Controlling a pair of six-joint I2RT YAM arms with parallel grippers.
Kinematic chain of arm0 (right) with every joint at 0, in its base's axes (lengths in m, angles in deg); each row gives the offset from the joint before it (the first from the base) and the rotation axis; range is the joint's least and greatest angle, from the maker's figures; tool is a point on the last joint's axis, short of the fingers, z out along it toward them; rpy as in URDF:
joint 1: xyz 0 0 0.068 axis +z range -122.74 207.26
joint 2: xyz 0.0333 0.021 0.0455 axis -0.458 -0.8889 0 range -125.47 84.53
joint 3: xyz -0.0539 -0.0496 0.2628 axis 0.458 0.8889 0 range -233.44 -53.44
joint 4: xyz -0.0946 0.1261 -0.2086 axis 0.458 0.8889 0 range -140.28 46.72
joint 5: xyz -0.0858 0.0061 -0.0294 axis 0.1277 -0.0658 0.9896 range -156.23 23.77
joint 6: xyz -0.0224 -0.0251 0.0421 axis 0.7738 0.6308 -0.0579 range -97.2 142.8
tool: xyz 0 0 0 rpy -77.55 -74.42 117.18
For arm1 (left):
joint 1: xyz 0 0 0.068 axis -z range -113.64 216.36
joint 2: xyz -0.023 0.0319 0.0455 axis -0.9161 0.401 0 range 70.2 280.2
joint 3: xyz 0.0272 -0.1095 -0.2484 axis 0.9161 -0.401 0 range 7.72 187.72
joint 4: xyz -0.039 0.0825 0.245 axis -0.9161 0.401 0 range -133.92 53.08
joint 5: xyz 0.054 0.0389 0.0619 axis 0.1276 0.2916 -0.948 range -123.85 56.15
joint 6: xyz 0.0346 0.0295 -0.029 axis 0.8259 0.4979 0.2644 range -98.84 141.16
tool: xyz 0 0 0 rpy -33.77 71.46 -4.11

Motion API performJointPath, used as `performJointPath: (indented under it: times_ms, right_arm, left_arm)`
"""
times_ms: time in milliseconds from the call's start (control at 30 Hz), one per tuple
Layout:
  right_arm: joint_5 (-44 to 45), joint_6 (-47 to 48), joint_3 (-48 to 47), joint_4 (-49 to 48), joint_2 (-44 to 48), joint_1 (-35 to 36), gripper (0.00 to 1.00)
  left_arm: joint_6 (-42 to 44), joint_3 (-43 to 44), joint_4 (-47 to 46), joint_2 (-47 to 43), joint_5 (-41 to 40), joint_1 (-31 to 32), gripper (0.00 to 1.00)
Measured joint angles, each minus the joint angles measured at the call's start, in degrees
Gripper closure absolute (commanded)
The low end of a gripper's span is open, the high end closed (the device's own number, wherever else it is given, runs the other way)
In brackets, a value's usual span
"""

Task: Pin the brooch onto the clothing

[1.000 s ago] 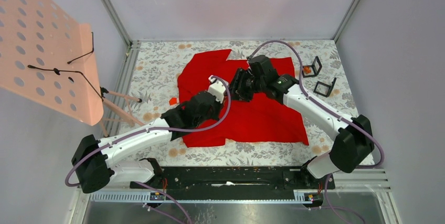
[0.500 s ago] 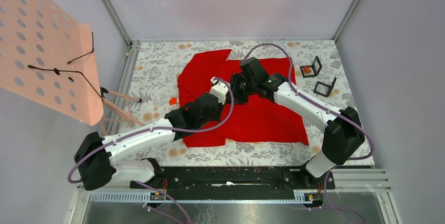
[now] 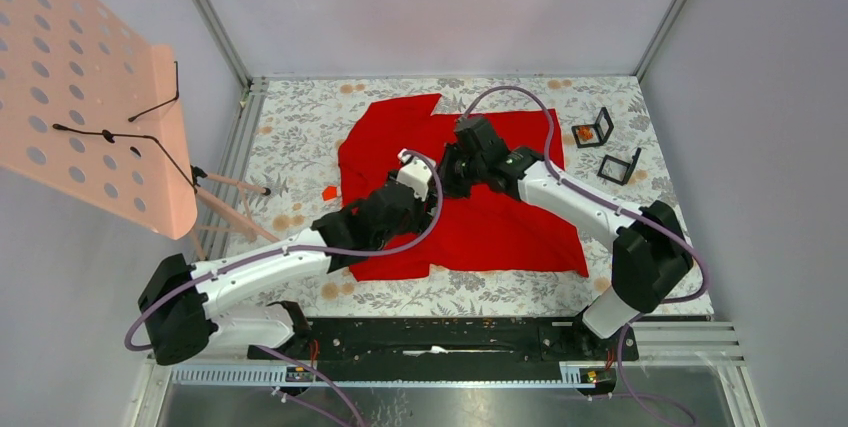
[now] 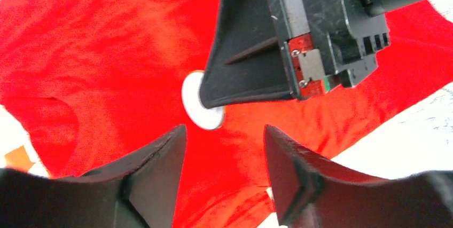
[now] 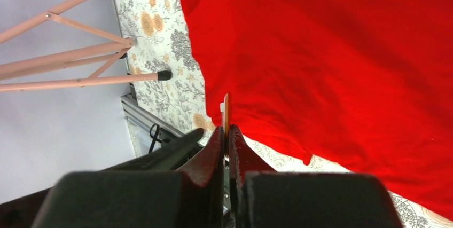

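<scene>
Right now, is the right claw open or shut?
Shut: the right gripper pinches the thin brooch edge-on, over the clothing.

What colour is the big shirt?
The shirt is bright red, best seen in the top external view.

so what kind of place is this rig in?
Probably a lab robot cell: plain grey walls, metal frame posts, and a black base rail at the near edge of a floral-covered table.
</scene>
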State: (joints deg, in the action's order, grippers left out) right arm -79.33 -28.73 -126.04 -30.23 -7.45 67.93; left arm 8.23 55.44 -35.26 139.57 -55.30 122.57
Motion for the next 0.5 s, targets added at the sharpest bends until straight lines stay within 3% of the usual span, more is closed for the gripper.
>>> performJointPath:
  times_ms: [200,333,500]
  right_arm:
    - [0.52,1.20,8.07,-8.22,2.23,-1.84,1.00]
    - [-0.44,4.02,13.79,-14.38,6.78,-6.78,1.00]
    - [-5.64,9.60,18.27,-21.75,13.92,-12.72,1.00]
  left_arm:
    - [-0.76,-3.43,-0.55,-5.11,0.48,-0.02,0.12]
    - [-1.84,-5.27,-0.07,-10.23,2.60,-0.31,0.08]
    - [-5.53,-5.44,-0.63,-14.25,13.84,-6.23,0.07]
